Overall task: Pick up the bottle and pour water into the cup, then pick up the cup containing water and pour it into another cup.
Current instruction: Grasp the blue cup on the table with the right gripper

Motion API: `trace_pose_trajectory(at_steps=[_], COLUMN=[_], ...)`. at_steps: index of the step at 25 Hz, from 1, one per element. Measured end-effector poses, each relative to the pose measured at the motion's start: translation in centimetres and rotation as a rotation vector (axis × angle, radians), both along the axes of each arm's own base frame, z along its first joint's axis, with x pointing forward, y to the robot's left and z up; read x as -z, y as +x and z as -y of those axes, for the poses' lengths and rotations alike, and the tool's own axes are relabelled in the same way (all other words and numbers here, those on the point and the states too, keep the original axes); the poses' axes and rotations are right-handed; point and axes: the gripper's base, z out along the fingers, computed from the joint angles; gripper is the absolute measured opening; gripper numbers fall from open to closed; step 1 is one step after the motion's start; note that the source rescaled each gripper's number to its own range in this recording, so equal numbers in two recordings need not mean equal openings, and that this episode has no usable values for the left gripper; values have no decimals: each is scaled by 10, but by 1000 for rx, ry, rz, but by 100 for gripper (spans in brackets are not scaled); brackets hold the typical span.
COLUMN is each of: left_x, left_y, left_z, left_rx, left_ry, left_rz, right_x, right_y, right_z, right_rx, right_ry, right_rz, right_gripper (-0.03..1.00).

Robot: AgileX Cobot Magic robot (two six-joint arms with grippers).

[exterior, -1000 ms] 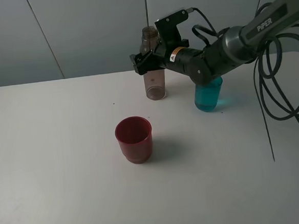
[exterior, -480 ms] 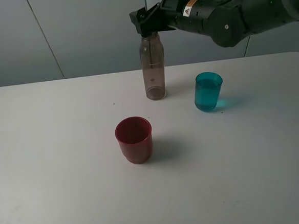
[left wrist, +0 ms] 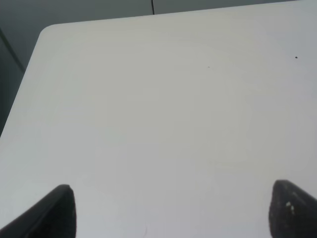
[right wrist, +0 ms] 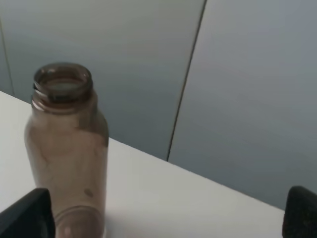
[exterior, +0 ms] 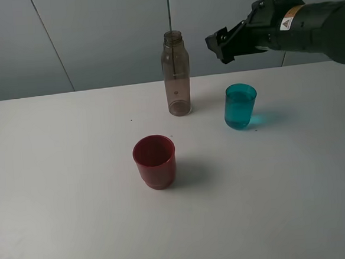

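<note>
Left claw [left wrist: 176,213] open over table [left wrist: 148,99]; red cup [exterior: 154,160] front-centre; bottle [exterior: 176,76] upright behind it, apart, left of right claw [exterior: 219,48]; teal cup [exterior: 240,106] stands lower, just right of claw tips. Half a second ago the right claw sat at the bottle neck; now shifted right, jaws wide, gripping nothing; arm high, reaching in from right, roughly level.

Bottle [right wrist: 67,148] base cropped; L fingers [left wrist: 54,213] mostly offscreen.

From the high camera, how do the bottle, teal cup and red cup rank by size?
Largest: bottle, clearly tallest.
Then red cup and teal cup: red looks wider, but it stands nearer the camera, so unranked.
</note>
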Motion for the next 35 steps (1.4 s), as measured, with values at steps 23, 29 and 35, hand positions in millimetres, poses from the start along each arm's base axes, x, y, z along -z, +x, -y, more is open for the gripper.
trace_pose_trajectory(at_steps=[23,29,35], left_x=[0,0,0], left_y=[0,0,0], left_z=[0,0,0], left_rx=[0,0,1], left_ry=[0,0,2], left_rz=[0,0,0], right_x=[123,134,139], right_y=[-49,-44,-39], right_z=[28,30,44], right_rx=[-11,-22,-39], right_ry=[-49,54,138], right_rz=[-177,-104,-50], right_gripper=[99,99,100])
